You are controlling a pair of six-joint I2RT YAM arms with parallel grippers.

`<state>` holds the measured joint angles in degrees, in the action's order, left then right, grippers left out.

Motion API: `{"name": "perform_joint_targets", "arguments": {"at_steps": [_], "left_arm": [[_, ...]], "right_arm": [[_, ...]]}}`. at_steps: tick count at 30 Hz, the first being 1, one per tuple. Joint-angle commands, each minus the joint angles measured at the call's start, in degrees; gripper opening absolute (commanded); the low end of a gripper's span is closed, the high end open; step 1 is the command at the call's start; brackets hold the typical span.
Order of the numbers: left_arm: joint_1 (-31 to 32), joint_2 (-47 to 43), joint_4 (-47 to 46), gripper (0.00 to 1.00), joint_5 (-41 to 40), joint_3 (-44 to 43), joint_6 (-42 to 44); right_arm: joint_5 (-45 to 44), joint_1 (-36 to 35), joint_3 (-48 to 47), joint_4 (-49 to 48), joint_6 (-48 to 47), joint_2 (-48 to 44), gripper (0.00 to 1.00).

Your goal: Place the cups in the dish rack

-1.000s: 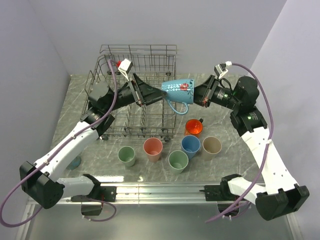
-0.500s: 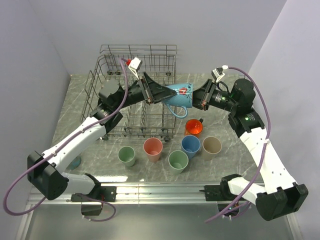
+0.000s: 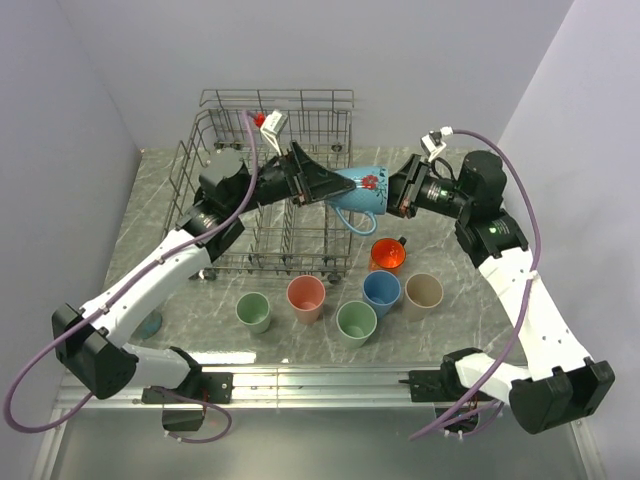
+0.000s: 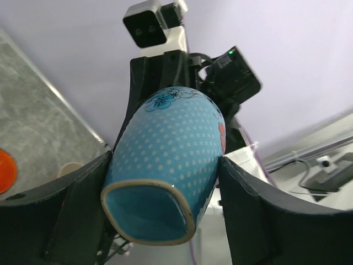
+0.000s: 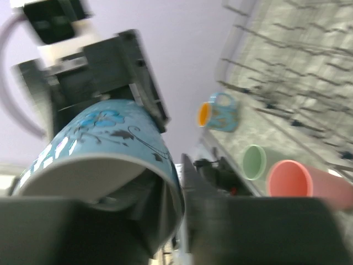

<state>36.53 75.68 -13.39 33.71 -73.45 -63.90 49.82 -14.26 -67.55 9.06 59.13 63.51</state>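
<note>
Blue floral mug (image 3: pixel 365 185) lies sideways over the dish rack (image 3: pixel 278 93) right edge, left gripper (image 3: pixel 335 188) clamping its base end, right gripper (image 3: pixel 396 192) at its mouth rim

Blue floral mug (image 3: pixel 362 187) sideways in midair, grey wire dish rack (image 3: pixel 252 238), six cups (image 3: pixel 306 298) upright nearby

Top view, frame centre: both ends of the blue mug (image 3: pixel 360 187) covered by the fingers (image 3: pixel 318 184) clasping it. Lower left there, a bluish thing (image 3: pixel 150 324) half hidden under the left arm (image 3: pixel 150 285); cannot tell what. Left wrist view: fingers cropped by the bottom edge, orange cup (image 4: pixel 5 170) clipped at the left edge. Right wrist view smeared by motion: dish rack (image 5: pixel 298 55) tines at upper right streaked, small mug (image 5: pixel 219 114) at centre unreadable.
</note>
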Motion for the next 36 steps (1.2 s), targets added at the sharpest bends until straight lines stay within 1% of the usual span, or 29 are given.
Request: {"name": "perform_joint_targets", "arguments": {"at_steps": [1,2,3,4,5,6,7,8,9,10,11,12,13,14,15,16,17,19,21,22,23,26,31,33,34,36], "left_arm": [[-1.37,-1.67,3.79,0.00,-1.63,-5.56,6.58],[-3.73,-1.94,4.94,0.00,-1.46,-5.82,7.03],[-5.32,-2.37,7.13,0.00,-0.94,-6.09,7.47],[-6.90,-2.64,7.93,0.00,-0.58,-6.18,8.17],[-10.57,-2.82,9.33,0.00,-0.06,-6.35,8.44],[-12.43,-2.99,10.56,0.00,0.64,-6.79,8.79],[-14.28,-2.99,11.79,0.00,1.09,-7.40,10.01],[-17.43,-2.65,13.20,0.00,1.35,-8.28,11.07],[-18.85,-1.69,17.04,0.00,1.44,-10.72,12.21],[-20.09,-0.98,19.08,0.00,1.27,-12.23,15.35],[-21.75,1.12,22.06,0.00,-1.95,-16.94,17.82],[-22.29,2.53,30.53,0.00,-4.33,-20.12,20.63],[-22.47,4.28,34.62,0.00,-7.84,-23.55,27.53],[-22.56,7.96,39.18,0.00,-11.44,-30.45,30.73],[-22.56,9.73,42.27,0.00,-18.96,-33.40,33.46],[-22.56,11.40,46.83,0.00,-22.60,-35.86,37.49],[-22.56,14.03,47.74,0.00,-25.77,-38.50,38.92],[-22.56,16.33,48.80,0.00,-33.50,-40.01,42.26],[-22.56,21.16,51.35,0.00,-38.88,-42.91,43.76],[-22.56,23.00,52.40,0.00,-43.16,-43.96,44.21],[-22.56,26.15,54.32,0.00,-44.77,-45.02,44.21],[-22.65,31.26,57.32,0.00,-49.95,-47.83,43.86],[-22.91,35.94,59.61,0.00,-56.73,-48.89,43.42],[-23.79,37.52,60.06,0.00,-58.31,-49.33,43.16],[-23.96,38.65,60.93,0.00,-59.89,-49.77,43.50],[-24.05,38.67,60.50,0.00,-61.13,-49.25,43.95]], "right_arm": [[-3.59,0.46,-5.21,9.82,-8.14,1.44,0.36],[-4.03,0.72,-5.83,11.23,-8.94,1.45,0.41],[-4.47,1.16,-6.19,12.37,-9.56,1.53,0.50],[-5.25,1.95,-6.54,14.30,-10.43,1.53,0.53],[-5.35,2.39,-6.54,15.10,-10.79,1.45,0.56],[-5.44,2.74,-6.37,16.24,-11.06,1.27,0.58],[-6.05,3.18,-5.93,16.77,-11.49,1.18,0.59],[-6.58,3.88,-5.75,17.48,-11.85,1.10,0.59],[-7.10,4.06,-5.32,18.70,-12.46,0.83,0.60],[-7.63,4.15,-5.23,19.50,-12.73,0.66,0.60],[-9.29,4.59,-5.22,20.55,-13.25,0.65,0.60],[-10.09,4.68,-5.83,23.60,-14.73,0.74,0.60],[-11.05,4.77,-6.27,25.38,-15.71,1.00,0.60],[-12.80,5.03,-6.89,27.39,-16.76,1.27,0.60],[-13.86,5.03,-7.94,31.07,-18.77,1.97,0.59],[-14.66,5.12,-8.21,32.67,-19.75,2.15,0.59],[-16.06,5.12,-8.30,33.99,-20.45,2.24,0.58],[-16.86,5.21,-6.99,36.20,-21.69,1.45,0.58],[-17.04,5.21,-4.28,36.64,-21.69,-0.30,0.57],[-16.87,5.21,-3.47,36.82,-21.69,-0.75,0.57],[-16.69,5.30,-2.68,36.99,-21.78,-1.27,0.57],[-16.86,5.21,-0.40,38.05,-22.48,-3.12,0.56],[-17.22,5.12,2.07,39.72,-23.62,-4.88,0.56],[-17.22,5.21,2.16,40.33,-24.41,-4.88,0.54],[-18.61,5.21,1.72,40.94,-24.94,-4.71,0.54],[-19.50,5.21,0.67,41.91,-25.99,-4.27,0.54]]}}
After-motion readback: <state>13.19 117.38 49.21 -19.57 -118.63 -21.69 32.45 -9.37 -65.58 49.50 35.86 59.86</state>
